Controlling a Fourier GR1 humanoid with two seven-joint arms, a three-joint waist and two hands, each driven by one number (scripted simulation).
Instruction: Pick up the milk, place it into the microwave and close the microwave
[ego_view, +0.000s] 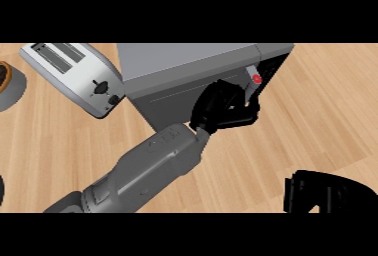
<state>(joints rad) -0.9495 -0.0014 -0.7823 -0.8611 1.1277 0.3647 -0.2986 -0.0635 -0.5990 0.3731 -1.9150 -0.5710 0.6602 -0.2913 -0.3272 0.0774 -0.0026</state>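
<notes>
Resting at five o'clock, our right hand sits relaxed and holds nothing. Our left hand, fingers straight, presses the microwave door; the milk seems to be inside already. We should push steadily toward one o'clock, clear of the toaster at ten.

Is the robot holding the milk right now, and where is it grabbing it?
The left hand reaches to the microwave opening, where a small carton with a red spot, probably the milk, shows. Whether it holds it cannot be told. The right hand holds nothing.
</notes>
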